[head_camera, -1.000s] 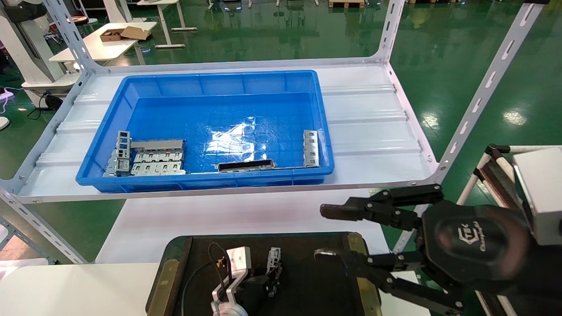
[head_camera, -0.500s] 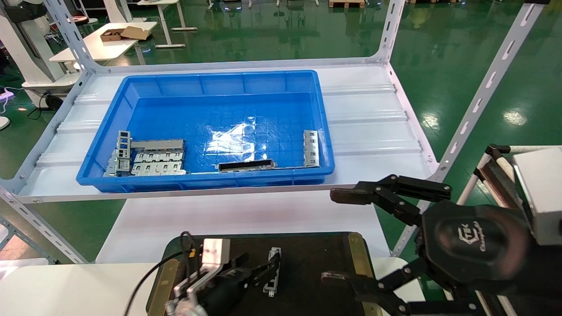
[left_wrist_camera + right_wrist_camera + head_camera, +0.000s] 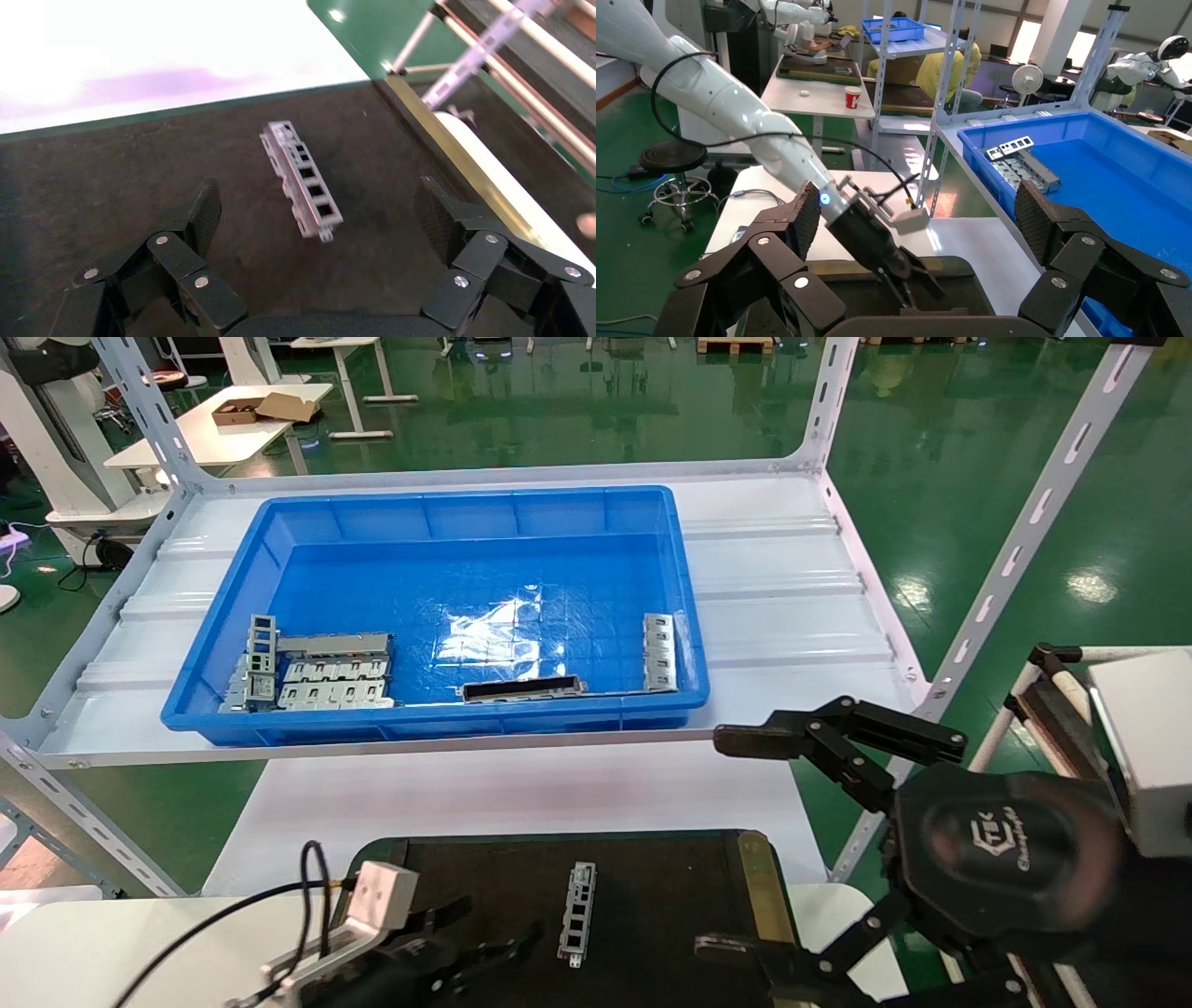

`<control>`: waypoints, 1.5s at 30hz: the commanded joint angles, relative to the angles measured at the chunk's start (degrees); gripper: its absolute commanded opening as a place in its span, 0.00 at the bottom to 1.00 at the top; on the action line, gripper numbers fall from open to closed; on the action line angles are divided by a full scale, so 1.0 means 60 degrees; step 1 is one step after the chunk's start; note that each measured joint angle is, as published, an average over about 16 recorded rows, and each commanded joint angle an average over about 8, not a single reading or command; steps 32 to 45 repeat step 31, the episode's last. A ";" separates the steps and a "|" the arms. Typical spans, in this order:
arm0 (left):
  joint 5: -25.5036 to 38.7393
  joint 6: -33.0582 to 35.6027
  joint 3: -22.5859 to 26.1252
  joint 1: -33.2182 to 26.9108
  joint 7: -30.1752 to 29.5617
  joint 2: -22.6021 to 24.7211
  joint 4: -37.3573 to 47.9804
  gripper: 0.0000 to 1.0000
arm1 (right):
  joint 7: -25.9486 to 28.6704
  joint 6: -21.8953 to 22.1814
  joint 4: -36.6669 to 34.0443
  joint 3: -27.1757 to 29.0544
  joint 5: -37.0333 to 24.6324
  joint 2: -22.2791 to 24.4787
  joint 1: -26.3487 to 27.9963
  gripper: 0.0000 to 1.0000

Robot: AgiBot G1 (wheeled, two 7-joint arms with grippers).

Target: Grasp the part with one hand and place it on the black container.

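The part (image 3: 578,913), a small silver-grey bar with a row of rectangular cut-outs, lies flat and free on the black container (image 3: 670,896). My left gripper (image 3: 494,931) is open and empty, low over the container just left of the part and not touching it. In the left wrist view the part (image 3: 302,179) lies on the container (image 3: 140,182) ahead of the open left gripper (image 3: 318,188). My right gripper (image 3: 726,845) is open and empty, above the container's right edge. It also shows in the right wrist view (image 3: 917,203).
A blue bin (image 3: 438,607) stands on the white shelf behind. It holds grey plates (image 3: 331,677), a long dark slotted bar (image 3: 521,688) and another narrow bar (image 3: 658,652). Slotted shelf posts (image 3: 1015,551) rise at the right.
My left gripper let go of the part and drew back to the left and towards me. The part now lies flat on the container. The right gripper's fingers spread wider.
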 commanded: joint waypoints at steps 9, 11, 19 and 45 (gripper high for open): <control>-0.1110 0.3123 -0.2301 0.1136 0.2370 -0.0909 0.0181 1.00 | -0.0002 0.0001 0.0000 -0.0003 0.0002 0.0001 0.0001 1.00; -0.1477 0.3740 -0.2791 0.1405 0.3031 -0.0979 0.0284 1.00 | -0.0002 0.0002 0.0000 -0.0004 0.0003 0.0002 0.0001 1.00; -0.2682 0.5894 -0.4230 0.2108 0.5031 -0.1275 0.0893 1.00 | -0.0003 0.0003 0.0000 -0.0007 0.0004 0.0003 0.0002 1.00; -0.3356 0.6856 -0.4848 0.2387 0.5429 -0.1859 0.0697 1.00 | -0.0005 0.0004 0.0000 -0.0010 0.0007 0.0004 0.0002 1.00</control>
